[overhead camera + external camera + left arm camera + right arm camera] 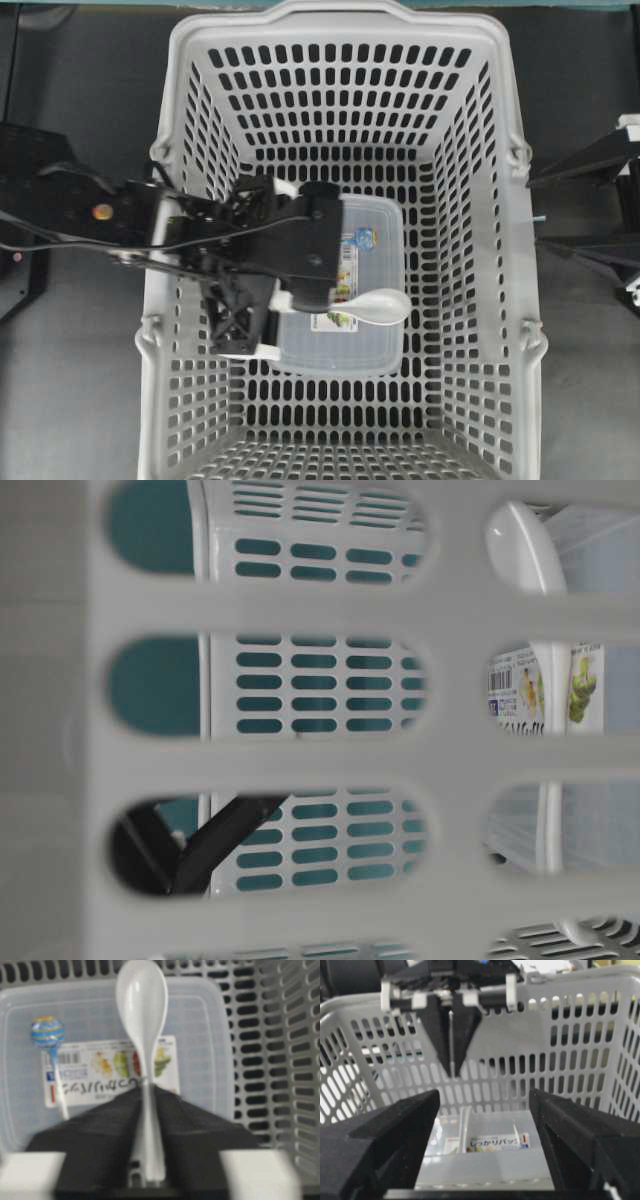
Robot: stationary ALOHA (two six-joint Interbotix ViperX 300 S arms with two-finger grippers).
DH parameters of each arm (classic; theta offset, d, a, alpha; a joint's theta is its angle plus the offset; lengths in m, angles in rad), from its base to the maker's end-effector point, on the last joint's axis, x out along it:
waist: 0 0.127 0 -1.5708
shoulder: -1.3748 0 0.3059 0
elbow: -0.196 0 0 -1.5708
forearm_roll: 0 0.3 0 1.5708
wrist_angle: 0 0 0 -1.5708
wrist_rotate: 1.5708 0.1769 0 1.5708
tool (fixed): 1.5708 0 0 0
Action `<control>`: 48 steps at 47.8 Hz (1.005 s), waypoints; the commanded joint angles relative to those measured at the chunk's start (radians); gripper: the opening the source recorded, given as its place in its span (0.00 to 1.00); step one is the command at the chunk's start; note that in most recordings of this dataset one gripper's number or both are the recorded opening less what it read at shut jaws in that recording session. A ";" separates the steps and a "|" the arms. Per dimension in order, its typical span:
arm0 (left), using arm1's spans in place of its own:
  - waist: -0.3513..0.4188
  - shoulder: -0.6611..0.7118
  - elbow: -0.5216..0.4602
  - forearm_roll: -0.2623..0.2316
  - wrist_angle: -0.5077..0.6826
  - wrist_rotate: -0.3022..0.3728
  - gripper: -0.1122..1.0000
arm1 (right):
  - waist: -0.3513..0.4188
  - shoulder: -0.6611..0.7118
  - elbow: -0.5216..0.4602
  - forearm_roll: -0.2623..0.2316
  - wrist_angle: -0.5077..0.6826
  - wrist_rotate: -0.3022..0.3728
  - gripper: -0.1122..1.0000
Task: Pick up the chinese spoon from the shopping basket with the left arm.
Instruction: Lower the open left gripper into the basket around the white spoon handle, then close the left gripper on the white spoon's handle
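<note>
The white chinese spoon (141,1005) has its handle pinched between the black fingers of my left gripper (145,1086), which is shut on it. Its bowl points away from the gripper. From overhead the spoon's bowl (386,305) sticks out to the right of the left gripper (335,290) over the clear box, inside the grey shopping basket (340,22). In the right wrist view the left gripper (452,1067) hangs near the basket's rim with the thin handle between its tips. My right gripper (485,1097) is open and holds nothing.
A clear lidded food box (380,345) with a printed label lies on the basket floor. A blue-headed lollipop (48,1033) lies on its lid. The slotted basket walls (280,1060) close in on all sides. The right arm (600,170) stands outside the basket's right wall.
</note>
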 commanded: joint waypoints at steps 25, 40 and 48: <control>-0.026 0.245 -0.161 0.003 0.114 -0.066 0.88 | 0.003 0.002 0.005 0.002 -0.015 0.003 0.73; -0.025 0.281 -0.123 0.003 0.129 -0.069 0.85 | 0.003 0.002 0.015 0.002 -0.017 0.008 0.73; -0.025 0.278 -0.103 0.003 0.156 -0.066 0.63 | 0.002 0.002 0.017 0.002 -0.015 0.009 0.73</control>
